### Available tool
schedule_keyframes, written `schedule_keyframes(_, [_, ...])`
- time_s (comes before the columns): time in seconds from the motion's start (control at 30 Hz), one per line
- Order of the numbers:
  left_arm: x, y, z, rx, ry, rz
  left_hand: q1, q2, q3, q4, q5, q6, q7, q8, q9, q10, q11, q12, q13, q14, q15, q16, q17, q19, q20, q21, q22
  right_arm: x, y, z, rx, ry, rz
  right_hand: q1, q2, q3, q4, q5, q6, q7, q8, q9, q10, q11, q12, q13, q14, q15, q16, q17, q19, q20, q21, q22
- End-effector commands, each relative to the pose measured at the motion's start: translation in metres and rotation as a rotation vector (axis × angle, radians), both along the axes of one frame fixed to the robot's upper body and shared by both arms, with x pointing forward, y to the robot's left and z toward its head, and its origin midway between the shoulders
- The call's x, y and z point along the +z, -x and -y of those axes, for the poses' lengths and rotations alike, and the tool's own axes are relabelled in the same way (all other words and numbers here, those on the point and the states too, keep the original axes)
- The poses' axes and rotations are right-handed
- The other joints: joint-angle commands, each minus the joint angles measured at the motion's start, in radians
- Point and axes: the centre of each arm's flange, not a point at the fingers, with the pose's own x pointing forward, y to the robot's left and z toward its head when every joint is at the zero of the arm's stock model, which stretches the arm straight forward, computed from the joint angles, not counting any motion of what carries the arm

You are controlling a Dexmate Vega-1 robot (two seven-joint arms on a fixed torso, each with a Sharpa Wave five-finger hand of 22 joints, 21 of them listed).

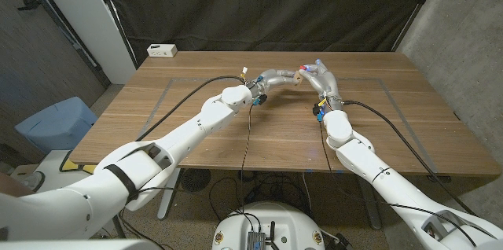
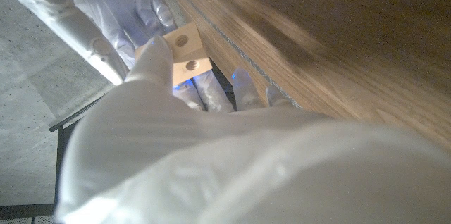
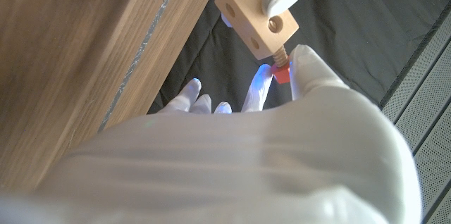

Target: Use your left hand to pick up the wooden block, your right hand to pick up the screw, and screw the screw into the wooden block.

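Both arms meet above the far middle of the brown wooden table [image 1: 236,136], in the upper centre of the head view. One small white box [image 1: 162,49] sits at the table's far left corner, well apart from the action, and black cables [image 1: 174,101] trail along both arms across the planks. A black curtain hangs behind the table, and a blue bin [image 1: 55,124] stands on the floor at the left edge of the frame. Only the block and the screw are between the two hands.

The left hand [image 1: 271,79], sheathed in a smooth white glove, holds the pale rectangular wooden block [image 3: 254,13] up off the table; in the left wrist view its fingers [image 2: 151,58] wrap the block's edge. The block is light, square-cornered timber, and two round threaded holes show on its face, with a third taking the screw.

The right hand [image 1: 314,73], gloved the same way, pinches the small red-headed wooden screw [image 3: 280,69] between thumb and one finger [image 3: 306,69], the others fanned out. The screw's ribbed shank is at the block's end hole, touching the wood.

One block, one screw, two hands.
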Motion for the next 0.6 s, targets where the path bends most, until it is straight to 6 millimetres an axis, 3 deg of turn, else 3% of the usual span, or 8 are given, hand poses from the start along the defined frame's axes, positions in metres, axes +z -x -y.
schedule_keyframes(0.03, [0.0005,0.0000,0.0006,-0.002,-0.003,0.001,0.002,0.011,0.001,0.006,0.000,0.003,0.005,0.005,0.002,0.003,0.000,-0.001,-0.001,0.008,-0.060,0.002,0.005,0.004,0.007,0.003,0.003,-0.0001,-0.0014,0.0003,0.013,0.005,-0.002,-0.010,-0.001,-0.005,0.002,0.005,-0.014,0.000,-0.009,-0.003,-0.009,0.001,-0.002,0.006,-0.005,0.004,-0.006,0.006,-0.010,0.002,-0.003,0.004])
schedule_keyframes(0.6, [0.0001,-0.0002,-0.0012,0.002,-0.003,0.000,0.002,0.011,0.001,0.006,0.000,0.002,0.005,0.005,0.002,0.001,0.000,-0.001,-0.001,0.009,-0.064,0.001,0.005,0.004,0.006,0.003,0.003,0.0021,-0.0023,0.0024,0.051,0.021,-0.001,-0.051,-0.007,-0.016,0.011,0.013,-0.083,0.007,-0.048,-0.032,-0.064,0.012,-0.005,0.007,-0.052,0.023,-0.015,0.005,-0.067,0.015,-0.009,0.005])
